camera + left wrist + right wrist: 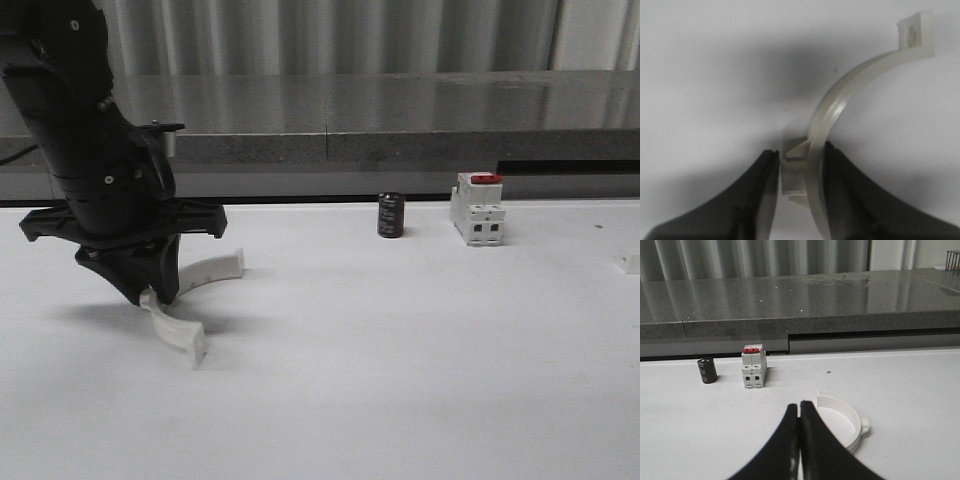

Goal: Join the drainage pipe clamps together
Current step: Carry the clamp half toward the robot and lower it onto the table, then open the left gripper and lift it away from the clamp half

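Clamp half (183, 330) is lying curved on the white table (400, 350) at front left, with the left gripper (150, 293) sitting down over the middle of it. Left wrist view is showing the black fingers (842, 195) partly apart, straddling that half's flange tab and band, one finger touching the band, a small gap at the other. Second clamp half (842, 419) is resting on the table just beside the right gripper (800, 407), whose fingers are pressing together, holding nothing. Black cylinder (391, 215) and red-topped breaker (476, 208) are standing near the table's far edge.
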`<state>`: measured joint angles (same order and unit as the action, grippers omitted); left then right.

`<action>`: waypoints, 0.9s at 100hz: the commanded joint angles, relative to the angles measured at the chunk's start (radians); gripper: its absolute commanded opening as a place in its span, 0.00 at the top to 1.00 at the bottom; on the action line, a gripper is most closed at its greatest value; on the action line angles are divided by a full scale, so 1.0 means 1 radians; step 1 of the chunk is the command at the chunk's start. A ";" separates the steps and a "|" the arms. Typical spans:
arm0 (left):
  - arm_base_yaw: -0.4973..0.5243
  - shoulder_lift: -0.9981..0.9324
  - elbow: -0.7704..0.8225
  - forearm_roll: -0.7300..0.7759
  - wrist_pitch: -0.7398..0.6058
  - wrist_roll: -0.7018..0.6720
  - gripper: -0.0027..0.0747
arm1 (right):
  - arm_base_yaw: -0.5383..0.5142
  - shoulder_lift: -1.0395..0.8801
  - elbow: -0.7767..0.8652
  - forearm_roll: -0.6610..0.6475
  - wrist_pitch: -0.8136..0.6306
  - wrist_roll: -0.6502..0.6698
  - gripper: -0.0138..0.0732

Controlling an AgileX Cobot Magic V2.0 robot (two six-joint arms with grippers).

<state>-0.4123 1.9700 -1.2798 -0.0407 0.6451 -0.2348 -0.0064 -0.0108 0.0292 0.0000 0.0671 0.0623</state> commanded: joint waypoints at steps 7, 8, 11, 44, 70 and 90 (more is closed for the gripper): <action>-0.009 -0.046 -0.023 -0.005 -0.027 -0.014 0.42 | -0.007 -0.019 -0.020 0.000 -0.083 -0.005 0.92; -0.009 -0.046 -0.023 -0.005 -0.027 -0.014 0.40 | -0.007 -0.019 -0.020 0.000 -0.083 -0.005 0.92; -0.009 -0.046 -0.023 -0.005 -0.025 -0.014 0.36 | -0.007 -0.019 -0.020 0.000 -0.083 -0.005 0.92; 0.004 -0.163 -0.019 0.002 -0.028 0.017 0.33 | -0.007 -0.019 -0.020 0.000 -0.083 -0.005 0.92; 0.107 -0.475 0.070 0.047 -0.129 0.017 0.33 | -0.007 -0.019 -0.020 0.000 -0.083 -0.005 0.92; 0.252 -0.765 0.196 0.051 -0.138 0.049 0.33 | -0.007 -0.019 -0.020 0.000 -0.083 -0.005 0.92</action>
<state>-0.2007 1.3430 -1.1051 0.0099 0.5613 -0.2045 -0.0064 -0.0108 0.0292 0.0000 0.0671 0.0623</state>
